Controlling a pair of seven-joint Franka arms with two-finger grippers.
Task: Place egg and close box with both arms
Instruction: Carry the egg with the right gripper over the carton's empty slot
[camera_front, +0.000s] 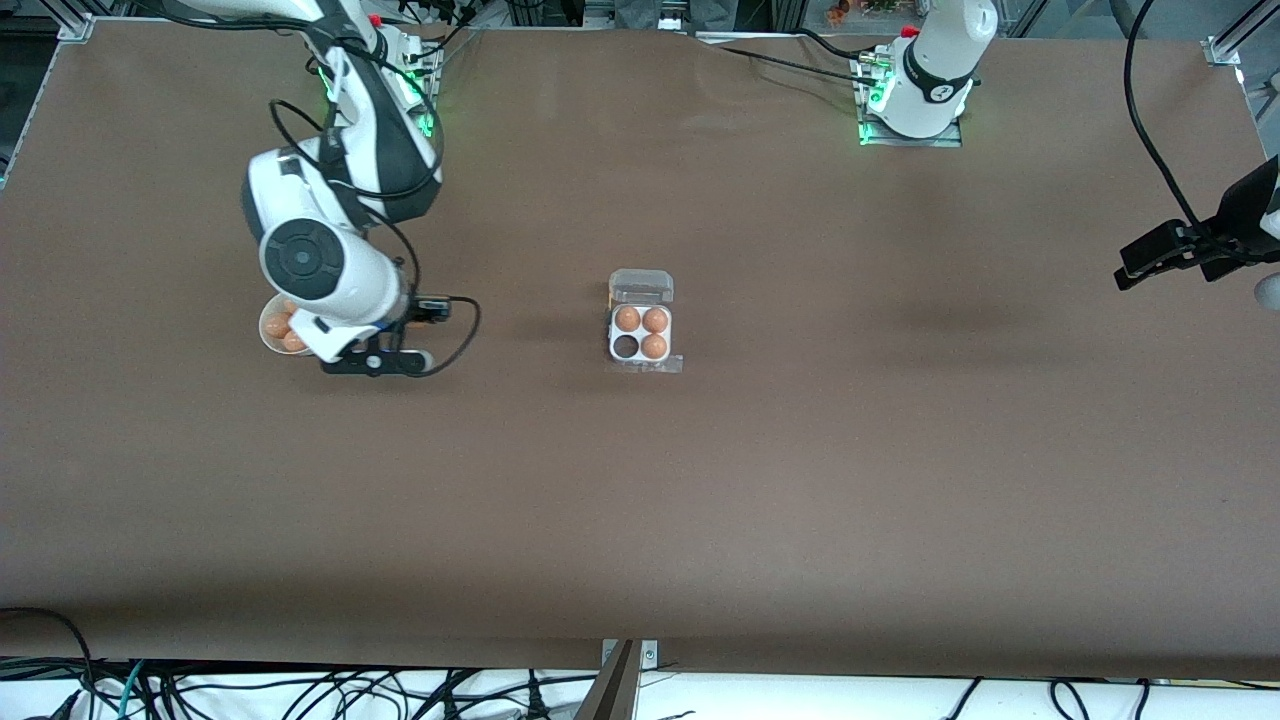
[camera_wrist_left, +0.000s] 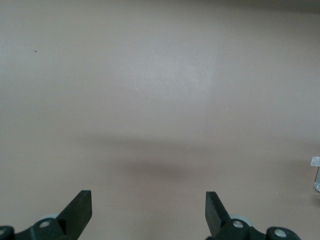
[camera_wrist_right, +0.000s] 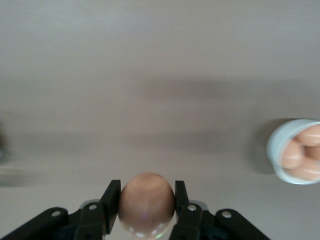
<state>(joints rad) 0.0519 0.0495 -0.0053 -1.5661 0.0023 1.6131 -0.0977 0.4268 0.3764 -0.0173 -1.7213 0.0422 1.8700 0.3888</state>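
My right gripper (camera_wrist_right: 146, 194) is shut on an orange-brown egg (camera_wrist_right: 146, 204) and holds it above the table beside the white bowl. In the front view this gripper (camera_front: 375, 362) is toward the right arm's end of the table, and the egg is hidden there. The box (camera_front: 641, 335) sits at the table's middle with its clear lid (camera_front: 641, 287) open. Three eggs fill three of its cells; the cell (camera_front: 626, 346) toward the right arm, nearer the front camera, is empty. My left gripper (camera_wrist_left: 148, 207) is open and empty, held high at the left arm's end of the table (camera_front: 1150, 262).
A round white bowl (camera_front: 264, 322) with several more eggs sits partly under the right arm's wrist; it also shows in the right wrist view (camera_wrist_right: 272, 150). Bare brown table lies between the bowl and the box.
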